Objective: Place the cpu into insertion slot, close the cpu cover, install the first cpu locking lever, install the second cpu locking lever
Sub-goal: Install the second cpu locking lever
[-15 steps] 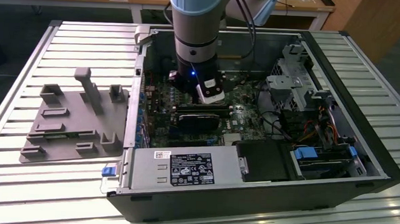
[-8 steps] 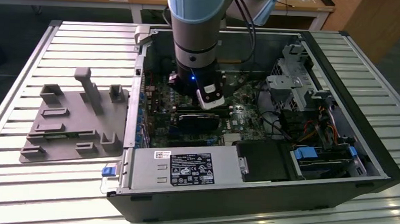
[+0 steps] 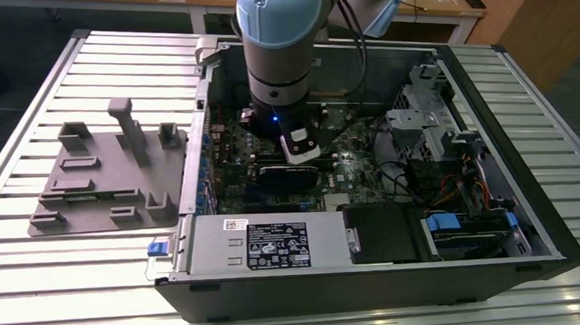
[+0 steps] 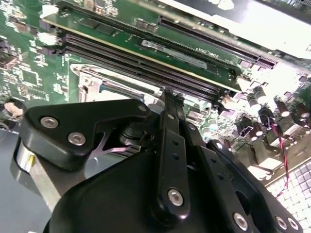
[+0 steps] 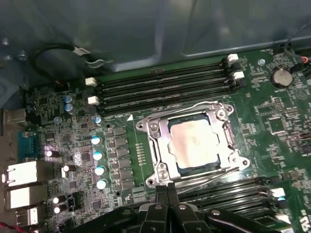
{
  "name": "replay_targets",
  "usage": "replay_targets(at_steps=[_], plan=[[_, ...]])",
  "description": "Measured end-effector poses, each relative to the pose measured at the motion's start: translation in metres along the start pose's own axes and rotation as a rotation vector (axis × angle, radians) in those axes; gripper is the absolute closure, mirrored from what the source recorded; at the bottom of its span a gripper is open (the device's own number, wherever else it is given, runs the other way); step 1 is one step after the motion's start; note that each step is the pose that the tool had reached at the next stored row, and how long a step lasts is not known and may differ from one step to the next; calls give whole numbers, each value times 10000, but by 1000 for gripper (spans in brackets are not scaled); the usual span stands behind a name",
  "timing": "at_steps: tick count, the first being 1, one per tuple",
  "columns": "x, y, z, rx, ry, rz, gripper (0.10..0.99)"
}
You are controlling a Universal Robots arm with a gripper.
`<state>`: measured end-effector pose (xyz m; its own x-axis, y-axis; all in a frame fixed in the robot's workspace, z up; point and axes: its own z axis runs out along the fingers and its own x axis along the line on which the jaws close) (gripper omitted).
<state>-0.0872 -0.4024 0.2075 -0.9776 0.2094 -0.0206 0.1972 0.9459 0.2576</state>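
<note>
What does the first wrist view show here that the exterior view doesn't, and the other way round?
First wrist view: the cpu seated in the insertion slot, the cpu cover lying closed around it, and the long memory slots beside the socket.

Exterior view: the whole open computer case on the slatted table, the grey fixture tray to the exterior view's left of the case, the power supply, and the arm reaching down into the case.

Both: the green motherboard, with the end effector low over it.

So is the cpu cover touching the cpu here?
Touching. In the first wrist view the cpu cover lies closed over the cpu, its frame on the chip's edges.
</note>
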Motion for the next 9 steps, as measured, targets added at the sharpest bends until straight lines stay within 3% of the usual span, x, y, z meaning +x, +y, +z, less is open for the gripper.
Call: replay_targets(at_steps=[9], plan=[[42, -43, 99, -295, 57, -40, 984]])
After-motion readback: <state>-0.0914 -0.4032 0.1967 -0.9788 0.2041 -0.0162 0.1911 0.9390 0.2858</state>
